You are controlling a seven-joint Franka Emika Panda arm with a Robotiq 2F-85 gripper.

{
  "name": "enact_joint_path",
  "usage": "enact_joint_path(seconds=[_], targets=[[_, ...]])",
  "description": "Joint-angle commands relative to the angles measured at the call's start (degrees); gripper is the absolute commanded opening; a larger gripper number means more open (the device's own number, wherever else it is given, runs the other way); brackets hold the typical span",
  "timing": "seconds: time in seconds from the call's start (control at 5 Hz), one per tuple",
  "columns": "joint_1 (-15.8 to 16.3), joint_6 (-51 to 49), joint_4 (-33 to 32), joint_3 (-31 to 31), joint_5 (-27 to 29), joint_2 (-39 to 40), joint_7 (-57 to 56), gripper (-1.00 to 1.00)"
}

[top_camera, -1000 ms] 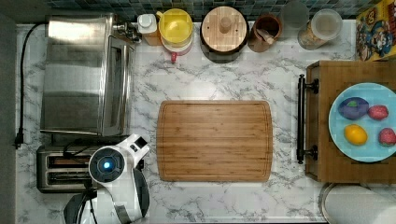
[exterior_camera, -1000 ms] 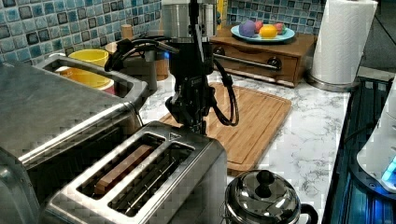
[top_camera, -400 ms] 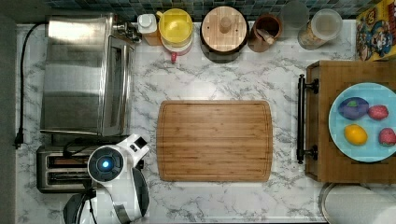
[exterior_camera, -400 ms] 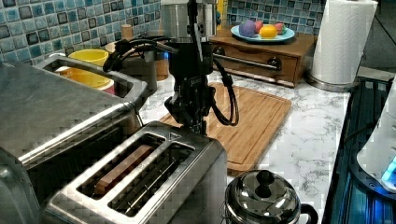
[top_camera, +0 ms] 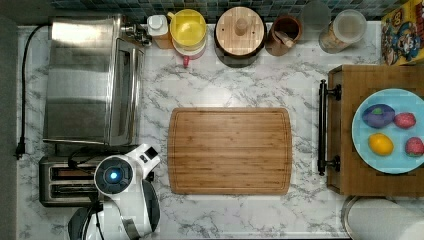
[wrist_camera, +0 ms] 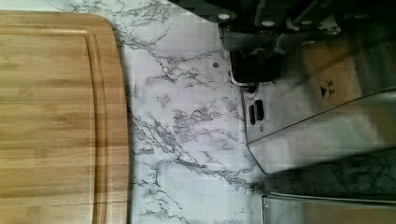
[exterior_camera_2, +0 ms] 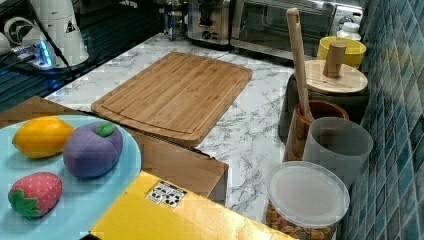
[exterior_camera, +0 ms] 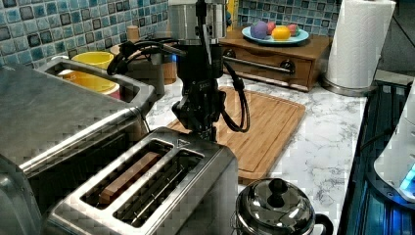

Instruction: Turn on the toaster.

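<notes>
Hanging over the toaster's [exterior_camera: 147,186] lever end, ready to press down.

Below the jaws [exterior_camera: 205,128] sits the toaster, a small boxy steel one with two long slots on the marble desk [top_camera: 240,80], beside the toaster oven [top_camera: 90,80]. Its long axis runs away from the jaws, so the near end with the lever lies directly beneath them; the board [top_camera: 230,150] lies on the other side. The jaws are closed. The coming move looks like a straight push downward.

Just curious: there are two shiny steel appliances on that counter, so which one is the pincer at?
The small two-slot toaster: the pincer is at its end, beside the much bigger toaster oven.
</notes>
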Motion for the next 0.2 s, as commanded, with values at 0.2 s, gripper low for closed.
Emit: enact_joint_path(seconds=[0.2], targets=[[-1.6,-1.2,-7.1,-2.4,-1.1,8.3,3.5,-1.0]])
